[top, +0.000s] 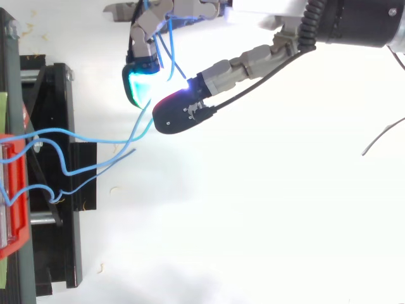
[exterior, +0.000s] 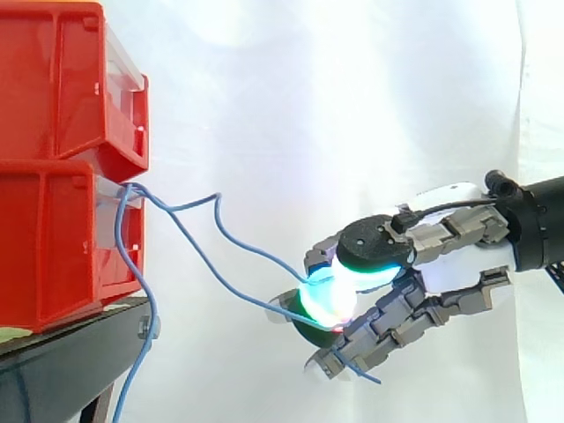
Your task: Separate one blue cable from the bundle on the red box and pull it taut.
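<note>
Where the blue cable (exterior: 196,256) runs: out of the front of the lower of the red bins (exterior: 53,132), slanting down and right to the hand (exterior: 441,273). Its long axis points from bin to fingertips, nearly straight with a slight sag.
Hand: part-open around the blue cable! The fingers are curled, and the cable is loose between glowing cyan-green pads (exterior: 330,295). A short end pokes out under the fingers.
Other strands: one humps up and dips toward the same pads; one hangs straight down past the stand's edge.
Surface: two bins stacked on a black stand (exterior: 62,370), at the left of the side view.
Room: white curtain (exterior: 308,106) behind, white ground (top: 253,221) below, flecked with small scraps.
Materials: thin smooth cable, glossy plastic bins, grey jointed fingers and a white palm.
</note>
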`<state>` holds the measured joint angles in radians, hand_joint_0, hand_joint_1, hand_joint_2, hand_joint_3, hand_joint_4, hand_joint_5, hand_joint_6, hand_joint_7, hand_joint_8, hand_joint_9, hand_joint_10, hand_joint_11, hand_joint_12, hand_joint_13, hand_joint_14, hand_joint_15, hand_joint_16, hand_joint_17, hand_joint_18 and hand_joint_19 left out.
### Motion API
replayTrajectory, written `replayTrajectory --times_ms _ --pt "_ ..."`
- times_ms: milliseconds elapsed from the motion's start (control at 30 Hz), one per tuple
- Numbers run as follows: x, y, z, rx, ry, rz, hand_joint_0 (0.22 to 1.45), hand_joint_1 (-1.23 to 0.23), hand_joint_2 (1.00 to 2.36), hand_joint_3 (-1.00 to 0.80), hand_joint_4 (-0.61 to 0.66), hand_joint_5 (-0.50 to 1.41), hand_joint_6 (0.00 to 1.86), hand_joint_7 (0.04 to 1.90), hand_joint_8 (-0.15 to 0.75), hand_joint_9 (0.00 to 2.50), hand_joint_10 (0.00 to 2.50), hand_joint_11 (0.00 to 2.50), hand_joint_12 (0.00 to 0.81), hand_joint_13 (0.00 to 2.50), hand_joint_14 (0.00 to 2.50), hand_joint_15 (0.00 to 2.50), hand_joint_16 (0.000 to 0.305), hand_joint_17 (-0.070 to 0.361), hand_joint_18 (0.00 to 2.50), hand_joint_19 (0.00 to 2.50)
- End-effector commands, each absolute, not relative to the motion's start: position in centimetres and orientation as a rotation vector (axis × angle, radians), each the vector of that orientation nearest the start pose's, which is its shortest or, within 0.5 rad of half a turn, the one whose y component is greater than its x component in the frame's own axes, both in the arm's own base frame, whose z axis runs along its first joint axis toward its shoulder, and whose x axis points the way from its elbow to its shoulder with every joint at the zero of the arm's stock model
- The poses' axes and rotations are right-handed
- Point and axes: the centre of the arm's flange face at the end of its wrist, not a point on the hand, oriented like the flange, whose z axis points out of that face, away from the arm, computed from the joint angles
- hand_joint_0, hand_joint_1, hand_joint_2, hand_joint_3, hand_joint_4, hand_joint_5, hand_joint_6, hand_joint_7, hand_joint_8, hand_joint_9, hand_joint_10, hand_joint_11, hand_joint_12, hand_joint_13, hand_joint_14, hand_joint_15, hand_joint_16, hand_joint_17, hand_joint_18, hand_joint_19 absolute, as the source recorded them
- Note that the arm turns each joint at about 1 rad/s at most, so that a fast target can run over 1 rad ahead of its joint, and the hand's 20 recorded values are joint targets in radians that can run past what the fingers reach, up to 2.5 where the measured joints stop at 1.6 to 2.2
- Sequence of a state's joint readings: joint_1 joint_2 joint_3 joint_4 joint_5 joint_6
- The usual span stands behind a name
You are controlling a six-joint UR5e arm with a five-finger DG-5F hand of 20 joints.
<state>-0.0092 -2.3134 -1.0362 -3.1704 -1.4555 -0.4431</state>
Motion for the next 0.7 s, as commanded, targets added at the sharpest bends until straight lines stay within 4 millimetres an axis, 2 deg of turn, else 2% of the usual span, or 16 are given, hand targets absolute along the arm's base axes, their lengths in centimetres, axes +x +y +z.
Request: replayTrajectory --times_ms 0,67,100,200,267,300,333,367,467,500,567,600,667 --pt "74.0 -15.2 26.8 1.076 1.530 0.681 0.71 -0.99 1.00 -0.11 -0.34 -0.07 0.92 0.99 0.030 0.14 0.00 0.00 0.374 0.34 0.00 0.01 0.055 0.125 0.25 0.16" --pt "73.4 -15.1 25.6 1.090 1.553 0.669 0.71 -0.99 1.00 -0.12 -0.34 -0.07 0.92 0.99 0.030 0.14 0.00 0.00 0.374 0.34 0.00 0.01 0.055 0.125 0.25 0.17" --pt "72.6 -15.1 24.0 1.107 1.583 0.653 0.71 -0.99 1.00 -0.11 -0.34 -0.07 0.92 0.99 0.031 0.14 0.00 0.00 0.374 0.34 0.00 0.01 0.055 0.125 0.26 0.17" --pt "70.8 -15.1 20.9 1.141 1.642 0.621 0.71 -0.99 1.00 -0.11 -0.35 -0.07 0.92 0.99 0.032 0.15 0.00 0.00 0.374 0.34 0.00 0.01 0.055 0.125 0.26 0.17" --pt "67.7 -15.1 16.4 1.190 1.727 0.572 0.71 -0.99 1.00 -0.11 -0.34 -0.07 0.92 0.99 0.032 0.15 0.00 0.00 0.374 0.35 0.00 0.02 0.055 0.125 0.26 0.17" --pt "67.0 -15.1 15.4 1.200 1.744 0.562 0.71 -0.99 1.00 -0.11 -0.34 -0.07 0.92 0.99 0.033 0.15 0.00 0.00 0.374 0.35 0.00 0.01 0.056 0.125 0.26 0.17" --pt "64.1 -15.1 12.0 1.233 1.803 0.526 0.71 -0.99 1.00 -0.11 -0.34 -0.07 0.92 0.99 0.034 0.15 0.00 0.00 0.373 0.35 0.00 0.02 0.055 0.125 0.26 0.17" --pt "62.2 -15.0 10.0 1.250 1.834 0.507 0.71 -0.99 1.00 -0.11 -0.34 -0.07 0.92 0.99 0.034 0.15 0.00 0.00 0.373 0.35 0.00 0.01 0.055 0.125 0.26 0.17" --pt "60.3 -15.0 7.8 1.255 1.843 0.501 0.71 -0.99 1.00 -0.11 -0.34 -0.07 0.92 0.99 0.033 0.16 0.00 0.00 0.373 0.35 0.00 0.00 0.055 0.124 0.26 0.17" --pt "60.3 -15.2 7.6 1.249 1.823 0.509 0.71 -0.99 1.00 -0.11 -0.34 -0.07 0.92 0.99 0.034 0.16 0.00 0.00 0.373 0.34 0.00 0.01 0.055 0.124 0.27 0.17" --pt "60.4 -15.4 7.6 1.248 1.810 0.523 0.71 -0.99 1.00 -0.11 -0.34 -0.07 0.92 0.99 0.034 0.16 0.00 0.00 0.372 0.34 0.00 0.01 0.055 0.124 0.27 0.17" --pt "61.7 -16.3 8.6 1.228 1.753 0.534 0.71 -0.99 1.00 -0.11 -0.34 -0.07 0.92 0.99 0.034 0.16 0.00 0.00 0.372 0.34 0.00 0.01 0.055 0.124 0.27 0.17" --pt "63.0 -17.6 9.8 1.218 1.691 0.551 0.71 -0.99 1.00 -0.11 -0.34 -0.07 0.92 0.99 0.034 0.16 0.00 0.00 0.372 0.34 0.00 0.01 0.055 0.124 0.27 0.17"
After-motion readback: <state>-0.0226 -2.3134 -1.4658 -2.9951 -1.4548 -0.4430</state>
